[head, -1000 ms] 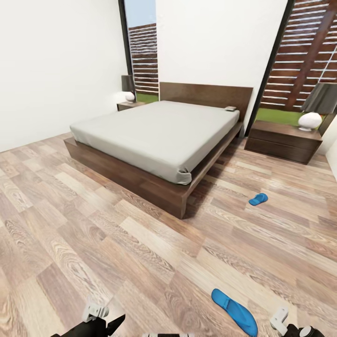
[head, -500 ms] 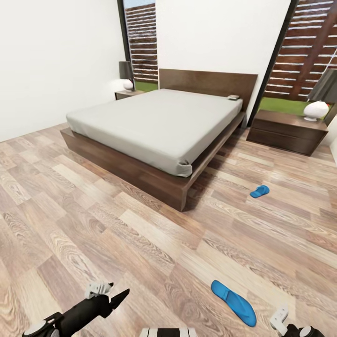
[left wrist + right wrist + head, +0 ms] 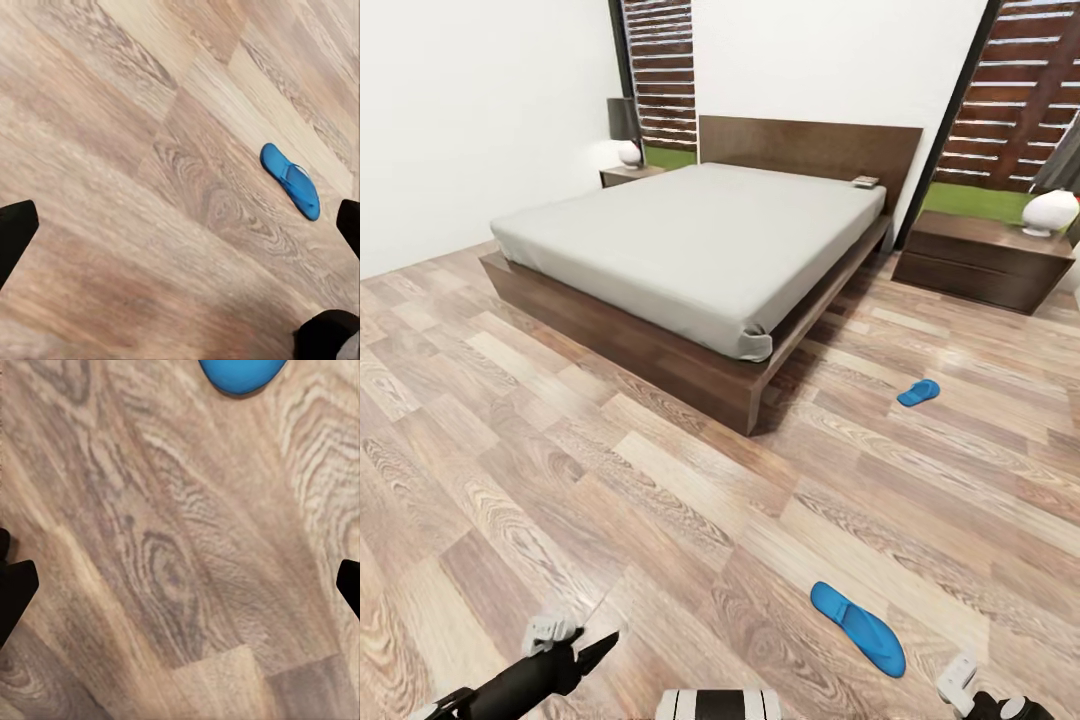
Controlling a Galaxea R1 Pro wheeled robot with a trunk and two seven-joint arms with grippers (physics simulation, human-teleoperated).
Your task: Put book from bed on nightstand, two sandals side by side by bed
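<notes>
Both tools spread empty, left tool (image 3: 180, 217), right tool (image 3: 180, 577); near sandal (image 3: 857, 628) on floor (image 3: 560, 480)

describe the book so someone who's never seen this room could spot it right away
Start at the bed with its dark wooden headboard. Follow the off-white mattress to its far corner, on the side of the nightstand carrying a white lamp. The book is the small flat dark object there, the lone thing on the mattress.

The wood-plank floor (image 3: 560, 470) carries the bed (image 3: 700, 260), two nightstands (image 3: 985, 258) (image 3: 628, 175), and two blue sandals: the near sandal (image 3: 857, 627) and the far sandal (image 3: 918, 392), well apart. A small book (image 3: 866, 182) lies on the mattress by the headboard.
</notes>
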